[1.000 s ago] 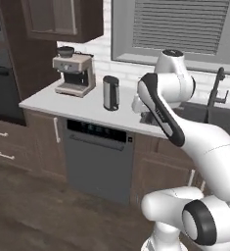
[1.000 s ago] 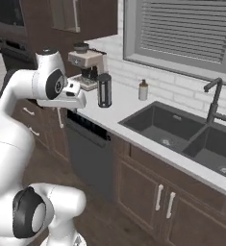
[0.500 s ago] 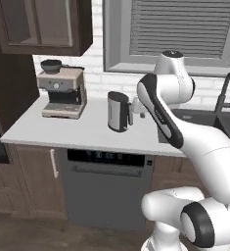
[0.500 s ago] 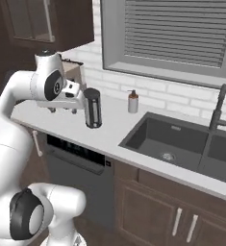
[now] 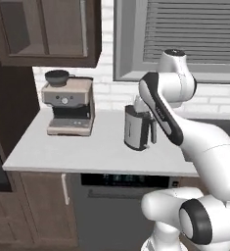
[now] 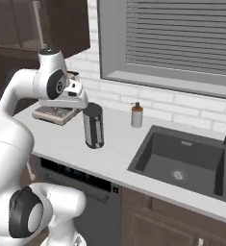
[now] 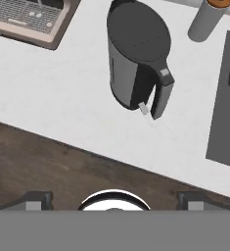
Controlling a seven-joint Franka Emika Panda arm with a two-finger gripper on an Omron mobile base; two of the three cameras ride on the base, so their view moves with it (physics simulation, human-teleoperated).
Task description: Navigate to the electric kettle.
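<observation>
Electric kettle [image 5: 136,128]: stood upright on counter [image 5: 87,154] between espresso machine [image 5: 69,109] and sink [image 6: 191,163], directly before the base; approach judged nearly complete; gripper open and empty.

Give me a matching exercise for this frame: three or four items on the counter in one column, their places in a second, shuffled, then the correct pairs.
Things:
1. electric kettle
2. espresso machine
3. soap dispenser
4. sink

Places:
A. against the brick wall, just left of the sink
B. recessed in the counter below the window
C. far left of the counter, under the wall cabinet
D. middle of the counter, above the dishwasher

Pairs: 1-D, 2-C, 3-A, 4-B
</observation>
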